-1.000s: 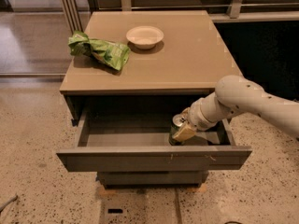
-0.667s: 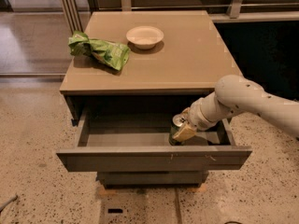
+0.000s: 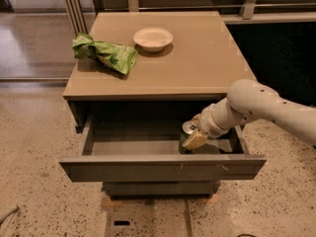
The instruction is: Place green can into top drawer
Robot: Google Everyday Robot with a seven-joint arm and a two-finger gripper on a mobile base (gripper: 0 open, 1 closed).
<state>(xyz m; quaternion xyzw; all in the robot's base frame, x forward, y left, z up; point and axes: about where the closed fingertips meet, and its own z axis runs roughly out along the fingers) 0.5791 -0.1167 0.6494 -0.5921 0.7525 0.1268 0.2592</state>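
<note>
Over the last second the gripper has begun to open. The cabinet point(image 3: 197, 68) stands as before, its tan top carrying a crumpled green bag point(image 3: 106, 53) at far left and a pale bowl point(image 3: 153, 37) far of centre, both undisturbed. The drawer point(image 3: 148, 168) remains pulled fully open toward the near side, its grey floor visible on the left. The arm point(image 3: 256, 102) reaches in from the right at the same angle as in the earlier views, and the gripper point(image 3: 195, 138) holds the same position low inside the right half of the drawer, just behind the front panel. It is releasing the can point(image 3: 189, 128), with one tan pad lying across the can's near side. The can has not shifted: it sits inside the drawer, right of centre, its base hidden by the front panel, so contact with the floor cannot be confirmed. Judgement: the carry is complete and the placement is at its final step, with release under way and withdrawal outstanding. The can shows a silver top with a dark green body below and leans slightly.
</note>
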